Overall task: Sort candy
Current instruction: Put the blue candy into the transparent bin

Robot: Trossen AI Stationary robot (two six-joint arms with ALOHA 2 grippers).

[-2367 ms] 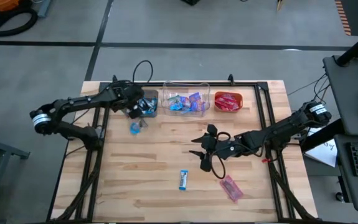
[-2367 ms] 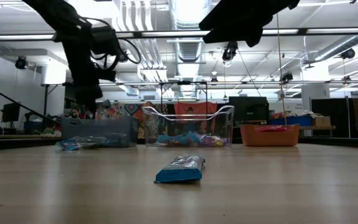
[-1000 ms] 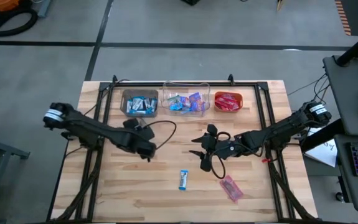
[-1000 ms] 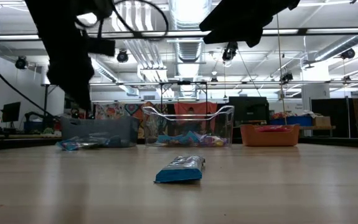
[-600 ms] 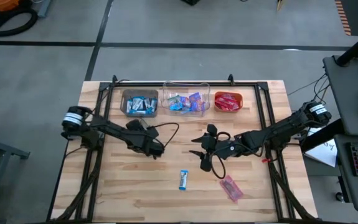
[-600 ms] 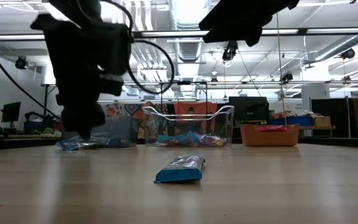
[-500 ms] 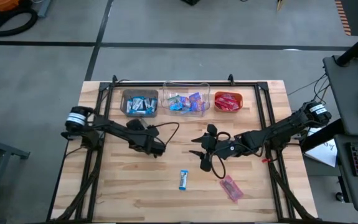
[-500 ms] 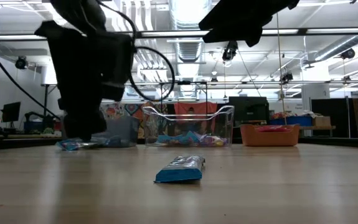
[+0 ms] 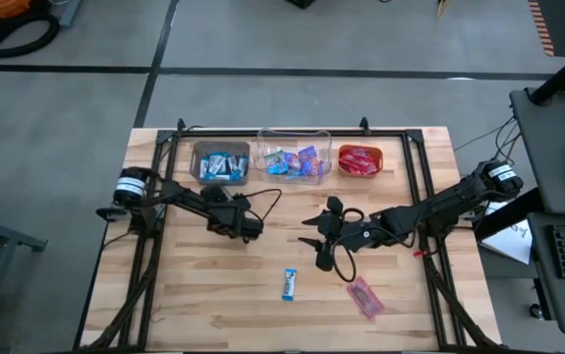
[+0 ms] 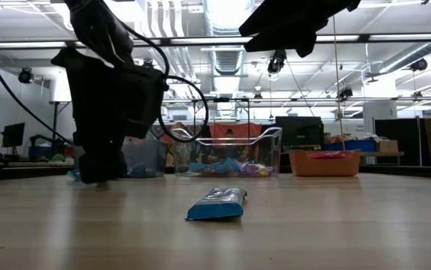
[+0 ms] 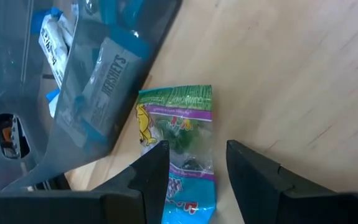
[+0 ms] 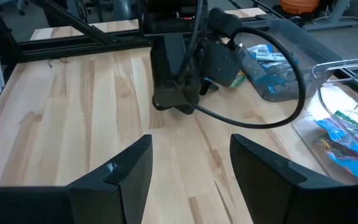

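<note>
— Left wrist view, what showed?
— Left gripper (image 11: 191, 163) stood open over a purple-multicolour candy (image 11: 177, 146) beside the grey bin (image 9: 221, 163), near the wooden table's (image 9: 194, 295) far edge.
— Elsewhere?
— Right gripper (image 9: 313, 242) open, mid-table; ceiling ducts (image 10: 222, 22) beyond.

The desk (image 9: 213, 285) is pale wood with a matt, planked grain. The candy (image 11: 180, 149) has a glossy plastic wrapper. The middle bin (image 9: 293, 157) is clear, shiny plastic. The left tool (image 11: 194, 171) has matt black plastic fingers (image 11: 152, 174).
</note>
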